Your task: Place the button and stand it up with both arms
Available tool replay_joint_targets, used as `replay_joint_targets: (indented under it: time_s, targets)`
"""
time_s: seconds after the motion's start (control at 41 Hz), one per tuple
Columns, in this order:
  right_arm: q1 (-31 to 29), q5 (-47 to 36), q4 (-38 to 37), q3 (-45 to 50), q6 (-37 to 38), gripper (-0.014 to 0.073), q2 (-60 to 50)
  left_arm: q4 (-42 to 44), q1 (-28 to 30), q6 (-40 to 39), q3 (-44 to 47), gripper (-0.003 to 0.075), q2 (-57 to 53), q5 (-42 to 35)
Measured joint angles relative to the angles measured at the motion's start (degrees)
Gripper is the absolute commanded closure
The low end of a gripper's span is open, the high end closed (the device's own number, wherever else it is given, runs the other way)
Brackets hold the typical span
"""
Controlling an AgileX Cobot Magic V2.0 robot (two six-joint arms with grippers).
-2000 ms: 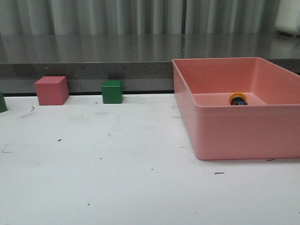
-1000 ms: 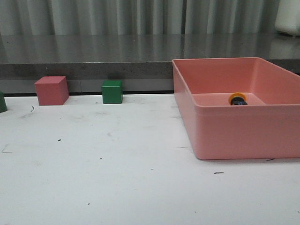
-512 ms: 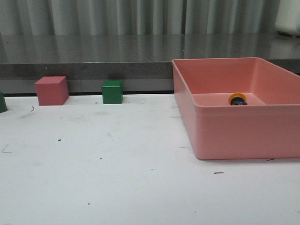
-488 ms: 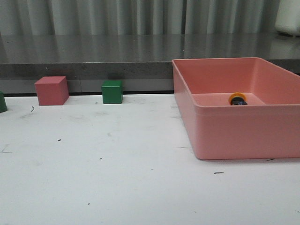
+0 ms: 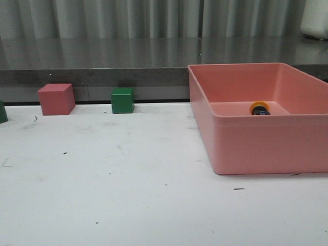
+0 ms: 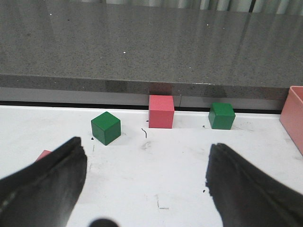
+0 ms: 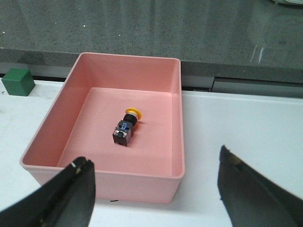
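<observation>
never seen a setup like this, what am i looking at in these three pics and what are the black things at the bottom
This is a two-armed robot at a white table. One picture looks forward over the table; the other two come from cameras on each wrist. The black shapes are gripper fingers: the left gripper and the right gripper, both open and holding nothing. On the table sits a pink bin with a small yellow-capped button lying on its side inside. Along the back edge are a red cube and green cubes, one being this green cube.
</observation>
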Motion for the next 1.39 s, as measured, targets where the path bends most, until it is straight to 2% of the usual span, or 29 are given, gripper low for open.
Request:
replay_joint_targets:
  time_s: [0.39, 0.561, 0.976, 1.39]
  targets:
    - [0.0, 0.0, 0.0, 0.0, 0.0, 0.0032, 0.0, 0.0, 0.0, 0.0, 0.0, 0.0283, 0.0, 0.0]
    - [0.0, 1.0, 0.0, -0.6, 0.0, 0.003, 3.0, 0.0, 0.0, 0.0, 0.0, 0.0283, 0.0, 0.0]
    - [1.1, 12.7, 2.3, -14.3, 0.0, 0.0031, 25.1, 0.0, 0.0, 0.0, 0.0, 0.0283, 0.0, 0.0]
    - [6.1, 15.0, 2.7, -30.0, 0.0, 0.0031, 49.7, 0.0, 0.0, 0.0, 0.0, 0.0283, 0.0, 0.0]
